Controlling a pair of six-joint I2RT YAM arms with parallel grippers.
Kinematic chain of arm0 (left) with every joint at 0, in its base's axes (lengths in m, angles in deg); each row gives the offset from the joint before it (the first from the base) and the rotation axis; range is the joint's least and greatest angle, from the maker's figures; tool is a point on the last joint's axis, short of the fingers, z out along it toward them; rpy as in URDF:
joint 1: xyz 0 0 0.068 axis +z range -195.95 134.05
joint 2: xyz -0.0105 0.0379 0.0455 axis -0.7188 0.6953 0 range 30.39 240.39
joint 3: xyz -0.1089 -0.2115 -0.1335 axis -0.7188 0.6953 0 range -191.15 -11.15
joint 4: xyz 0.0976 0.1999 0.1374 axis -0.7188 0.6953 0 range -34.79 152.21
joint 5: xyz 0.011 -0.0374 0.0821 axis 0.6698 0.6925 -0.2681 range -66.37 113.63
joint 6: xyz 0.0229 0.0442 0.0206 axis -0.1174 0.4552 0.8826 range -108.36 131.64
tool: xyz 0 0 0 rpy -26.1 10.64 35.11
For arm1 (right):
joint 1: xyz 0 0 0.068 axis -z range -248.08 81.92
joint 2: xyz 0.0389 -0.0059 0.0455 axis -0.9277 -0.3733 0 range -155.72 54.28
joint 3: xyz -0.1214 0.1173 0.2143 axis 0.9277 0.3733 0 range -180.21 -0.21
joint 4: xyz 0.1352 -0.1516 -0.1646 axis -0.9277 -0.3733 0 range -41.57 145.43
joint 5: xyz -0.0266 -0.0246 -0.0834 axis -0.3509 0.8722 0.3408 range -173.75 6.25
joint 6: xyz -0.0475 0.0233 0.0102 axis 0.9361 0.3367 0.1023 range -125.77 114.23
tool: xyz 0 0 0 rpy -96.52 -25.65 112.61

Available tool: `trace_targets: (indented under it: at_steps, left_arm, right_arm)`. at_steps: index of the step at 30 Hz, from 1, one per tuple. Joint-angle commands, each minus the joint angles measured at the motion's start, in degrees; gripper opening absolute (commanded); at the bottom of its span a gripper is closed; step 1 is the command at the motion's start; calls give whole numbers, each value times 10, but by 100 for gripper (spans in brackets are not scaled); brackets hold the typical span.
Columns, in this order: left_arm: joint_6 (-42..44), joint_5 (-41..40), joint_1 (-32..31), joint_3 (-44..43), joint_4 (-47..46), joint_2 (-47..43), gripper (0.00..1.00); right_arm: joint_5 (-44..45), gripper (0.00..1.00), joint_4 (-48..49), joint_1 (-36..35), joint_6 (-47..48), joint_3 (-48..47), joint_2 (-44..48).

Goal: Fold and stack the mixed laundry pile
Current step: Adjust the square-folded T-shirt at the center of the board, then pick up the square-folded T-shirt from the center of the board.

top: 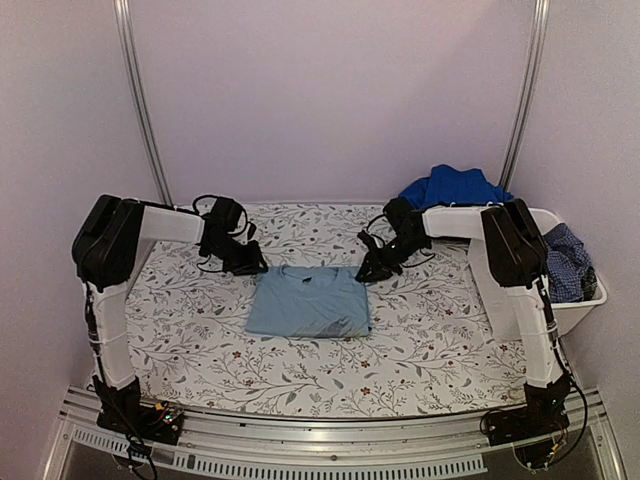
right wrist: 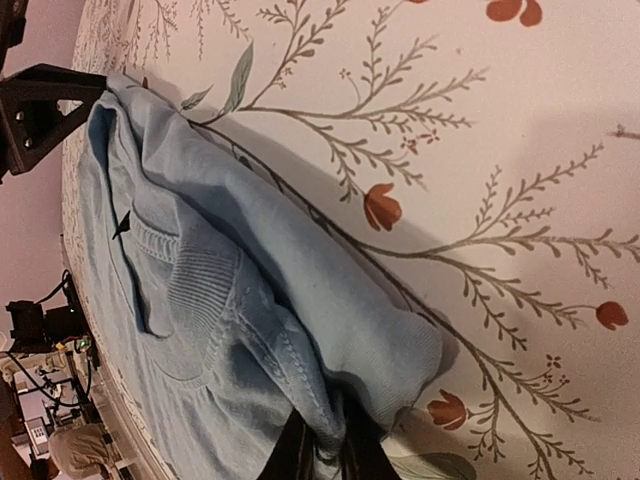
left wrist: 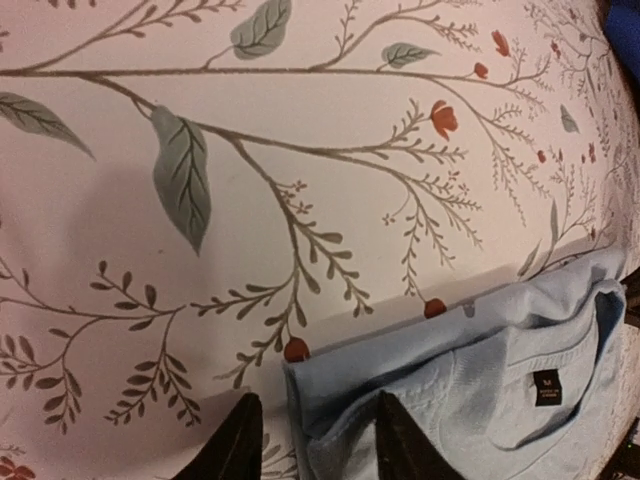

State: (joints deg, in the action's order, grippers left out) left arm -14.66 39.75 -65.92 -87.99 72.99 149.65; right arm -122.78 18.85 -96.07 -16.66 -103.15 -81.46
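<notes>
The pale blue garment [top: 310,302] lies folded into a flat rectangle at the middle of the surface [top: 200,330], collar toward the far side, a small black label [left wrist: 546,386] showing inside the neck. The left pincer [left wrist: 320,445] sits at its far left corner, low to the cover, fingertips apart, with the cloth's edge lying between them. The right pincer [right wrist: 330,450] is at the far right corner, nearly closed, with a raised fold of that corner caught between its fingertips. Well apart, at the right edge, a white tub [top: 585,300] holds a royal blue garment [top: 455,187] and a dark blue check garment [top: 567,262].
</notes>
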Motion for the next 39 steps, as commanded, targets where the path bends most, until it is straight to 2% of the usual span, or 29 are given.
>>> trace_targets:
  at_steps: [1,5,7,10,14,18,25,35,39]
  left_arm:
    - [36,-39,12,21,15,-45,52]
    - [71,-14,5,95,-48,-153,71]
    - [98,3,-14,141,-93,-203,73]
    - [142,-14,-75,202,-143,-263,75]
    - [203,-46,-178,225,-152,-285,74]
    - [261,-83,-278,221,-153,-265,68]
    - [346,-129,-388,179,-154,-180,61]
    - [420,-174,-418,116,-168,-68,51]
    - [442,-168,-422,103,-187,-39,43]
  right_arm:
    - [29,14,-2,8,-16,-33,17]
    - [25,30,4,33,-52,-50,36]
    - [18,35,5,37,-60,-50,49]
    - [15,42,3,38,-68,-24,73]
    - [-11,46,4,41,-77,48,123]
    - [-53,47,36,40,-103,153,177]
    - [-97,50,112,40,-166,304,252]
    - [-121,51,189,40,-248,399,293]
    - [-129,51,214,39,-278,423,298]
